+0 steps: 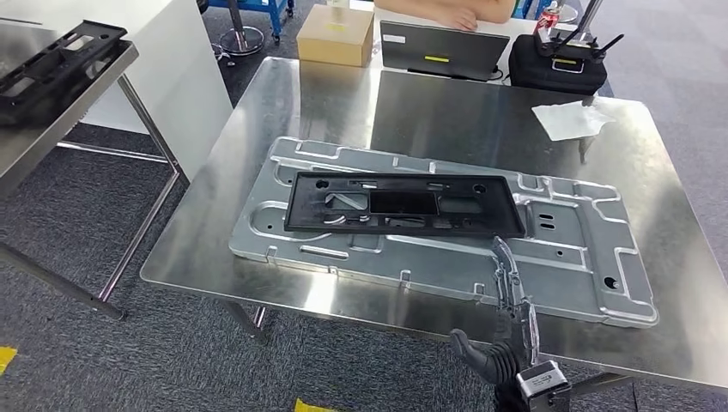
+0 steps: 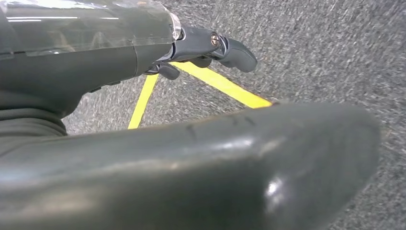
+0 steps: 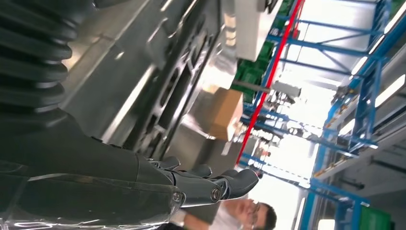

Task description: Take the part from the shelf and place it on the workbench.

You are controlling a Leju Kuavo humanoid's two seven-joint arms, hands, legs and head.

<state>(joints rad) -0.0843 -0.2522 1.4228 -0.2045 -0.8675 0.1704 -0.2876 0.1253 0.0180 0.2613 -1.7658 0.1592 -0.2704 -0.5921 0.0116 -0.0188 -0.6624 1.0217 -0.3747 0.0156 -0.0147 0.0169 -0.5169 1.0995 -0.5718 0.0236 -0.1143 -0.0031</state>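
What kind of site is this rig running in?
Likely a factory floor or industrial test lab. A steel workbench carries a stamped metal panel with a black plastic part on it. The right wrist view shows blue racking, and yellow floor tape marks the grey floor.

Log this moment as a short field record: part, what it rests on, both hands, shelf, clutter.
part: black plastic frame, lying flat
support: stamped metal plate on the steel workbench
right robot hand: fingers extended near the frame's corner, holding nothing
left robot hand: hanging over grey floor with yellow tape, holding nothing
shelf: another black part
clutter: cardboard box, laptop, white cloth
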